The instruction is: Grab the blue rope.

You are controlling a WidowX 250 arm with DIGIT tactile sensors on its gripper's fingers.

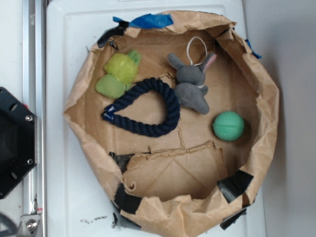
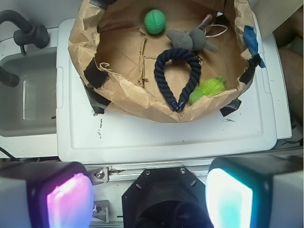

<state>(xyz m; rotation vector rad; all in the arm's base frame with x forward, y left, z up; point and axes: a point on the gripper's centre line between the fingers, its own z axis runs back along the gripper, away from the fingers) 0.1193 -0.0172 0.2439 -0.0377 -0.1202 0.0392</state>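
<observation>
Nothing is grasped yet: the thick navy twisted rope loop (image 1: 148,109) lies untouched inside the brown paper basin (image 1: 266,98) on the white surface (image 1: 64,163), while the claw (image 2: 149,197) hangs spread open and empty, well short of it.

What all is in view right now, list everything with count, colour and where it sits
blue rope: one, dark navy loop, middle of the paper bin, left of the plush
grey plush: one, grey, touching the rope's right side
lime toy: one, yellow-green, upper left of the bin
green ball: one, right side of the bin
paper bin: one, brown, black and blue tape patches, on the white tray
white tray: one, under the bin
gripper: one, jaws open, far from the rope
</observation>
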